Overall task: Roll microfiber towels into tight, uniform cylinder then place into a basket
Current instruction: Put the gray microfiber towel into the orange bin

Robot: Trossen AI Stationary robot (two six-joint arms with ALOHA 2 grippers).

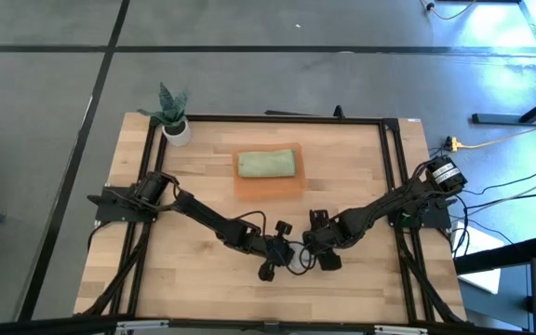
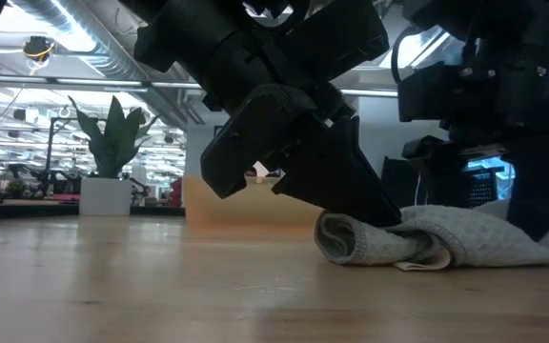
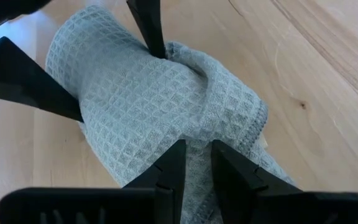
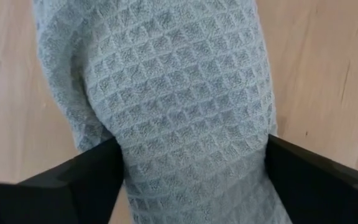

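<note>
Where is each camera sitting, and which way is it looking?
High view: above the table, looking down; both arms, basket.
Low view: at tabletop height, looking across; arms over grey towel.
Left wrist view: on the left arm; left claw pinching the towel.
Right wrist view: on the right arm; right claw straddling it.
Low and wrist views share the towel.

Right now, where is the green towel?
In the high view, the green towel lies in the orange basket at the table's far middle, right of the plant pot and beyond both grippers.
</note>
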